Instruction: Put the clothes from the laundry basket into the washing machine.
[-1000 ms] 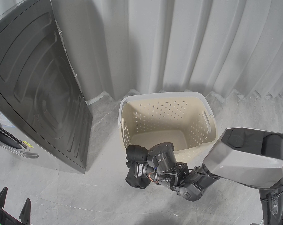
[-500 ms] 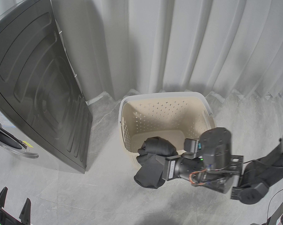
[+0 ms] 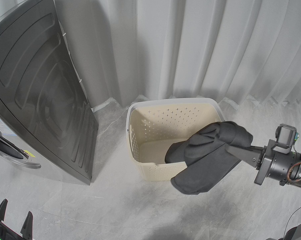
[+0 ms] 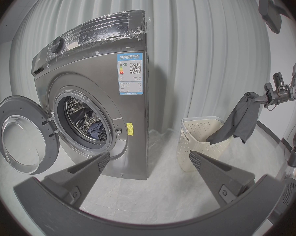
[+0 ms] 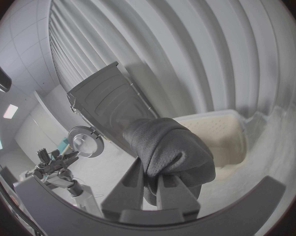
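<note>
My right gripper (image 3: 238, 149) is shut on a dark grey garment (image 3: 207, 157), held above the right front corner of the cream laundry basket (image 3: 147, 174). The cloth drapes down over the basket's front rim, one end trailing inside. In the right wrist view the garment (image 5: 167, 148) bulges over the shut fingers (image 5: 172, 189). The grey washing machine (image 3: 34, 84) stands on the left; its round door (image 4: 22, 138) is swung open and clothes (image 4: 95, 130) lie in the drum. My left gripper (image 4: 148, 158) hangs open and empty, low before the machine, also seen at the head view's corner (image 3: 14, 214).
White curtains (image 3: 190, 40) hang behind the basket and the machine. Grey tiled floor (image 3: 107, 204) stretches between the machine and the basket. The basket's bottom (image 3: 153, 150) looks bare apart from the trailing cloth.
The right arm swung from the basket's front left to its right side and rose. The bunched garment went with it and now hangs unfolded. The left gripper stayed put.
</note>
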### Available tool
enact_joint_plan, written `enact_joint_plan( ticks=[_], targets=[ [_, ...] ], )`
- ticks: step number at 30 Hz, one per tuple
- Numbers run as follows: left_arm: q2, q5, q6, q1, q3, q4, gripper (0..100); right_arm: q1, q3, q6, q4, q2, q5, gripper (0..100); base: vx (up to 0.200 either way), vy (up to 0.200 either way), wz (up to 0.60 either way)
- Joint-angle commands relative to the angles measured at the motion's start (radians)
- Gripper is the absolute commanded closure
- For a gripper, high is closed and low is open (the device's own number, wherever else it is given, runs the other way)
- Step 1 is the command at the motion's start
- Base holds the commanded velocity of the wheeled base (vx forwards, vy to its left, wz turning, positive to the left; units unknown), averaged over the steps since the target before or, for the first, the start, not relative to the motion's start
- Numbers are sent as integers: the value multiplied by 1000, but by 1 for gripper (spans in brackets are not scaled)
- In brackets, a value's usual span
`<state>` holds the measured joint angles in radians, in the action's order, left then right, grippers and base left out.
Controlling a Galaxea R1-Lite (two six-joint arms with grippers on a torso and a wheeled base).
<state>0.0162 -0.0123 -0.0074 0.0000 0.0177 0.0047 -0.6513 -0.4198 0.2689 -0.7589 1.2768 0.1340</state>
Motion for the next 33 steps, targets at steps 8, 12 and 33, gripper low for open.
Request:
enact_joint_plan(
  ticks=[8, 12, 33],
  targets=[
    [-12, 2, -16, 0, -13, 3, 0, 47, -8, -36, 16, -114, -1, 100, -200, 0, 0],
    [-12, 5, -19, 0, -13, 3, 0, 45, -5, -36, 16, -103, -1, 100, -200, 0, 0],
    [-5, 6, -20, -3, -12, 8, 0, 38, -5, -34, 15, -91, -4, 100, -19, 124, 0]
  ],
)
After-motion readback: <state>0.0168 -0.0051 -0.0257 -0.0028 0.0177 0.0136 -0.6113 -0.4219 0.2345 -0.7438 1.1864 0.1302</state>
